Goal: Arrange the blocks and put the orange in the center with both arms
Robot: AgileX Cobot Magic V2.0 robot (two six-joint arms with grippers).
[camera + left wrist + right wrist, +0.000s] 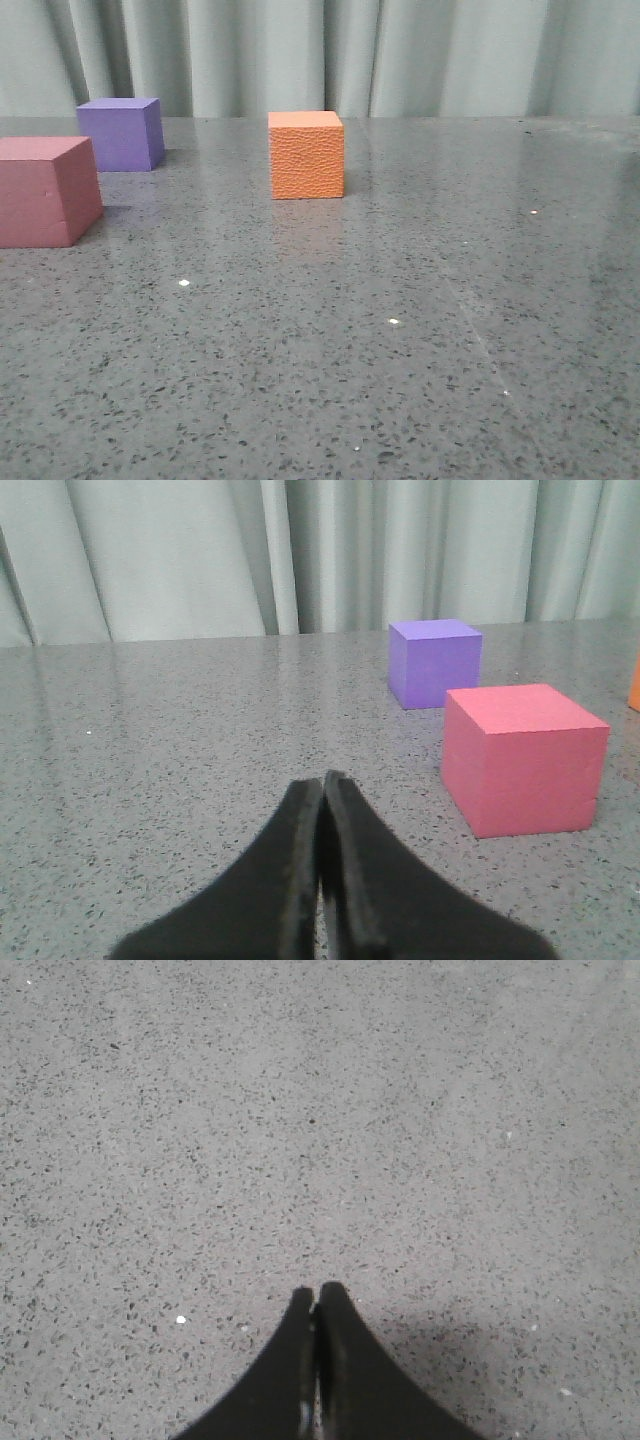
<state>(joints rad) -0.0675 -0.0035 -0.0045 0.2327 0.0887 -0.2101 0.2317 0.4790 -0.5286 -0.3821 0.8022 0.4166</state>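
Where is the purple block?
In the front view, the purple block sits far back on the left near the curtain, just behind the pink-red block, left of the orange block.

Legible text, labels, brands, numbers, signs: none in any view. Orange cube (306,155): pebbled faces, unmarked. Purple cube (120,134), behind and left of orange cube: plain faces. Pink-red cube (45,191), nearer camera than purple cube: plain faces. Speckled tabletop (400,330) and curtain (320,55) behind orange cube: no print.
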